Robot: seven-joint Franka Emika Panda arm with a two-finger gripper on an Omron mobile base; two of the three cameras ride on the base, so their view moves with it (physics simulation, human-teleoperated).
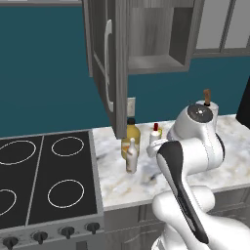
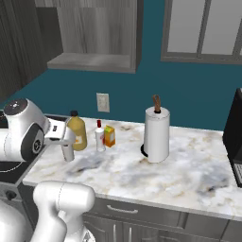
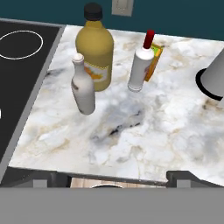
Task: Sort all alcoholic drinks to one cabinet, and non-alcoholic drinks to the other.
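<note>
The claw (image 3: 107, 186) is standing with its jaws wide apart and holding nothing, hanging above the near edge of the desk (image 3: 144, 140). Ahead and left of it the white bottle (image 3: 83, 87) is standing just in front of the yellow bottle (image 3: 96, 47); ahead and slightly right the red-capped bottle (image 3: 141, 65) is crowding the orange carton (image 3: 154, 61). Risk is lying in that crowding: a wide approach could be nudging a neighbour over, and the tall narrow white bottle looks prone to tipping. The open cabinet (image 1: 146, 36) is sitting high above; a loose hold could be slipping during the lift.
</note>
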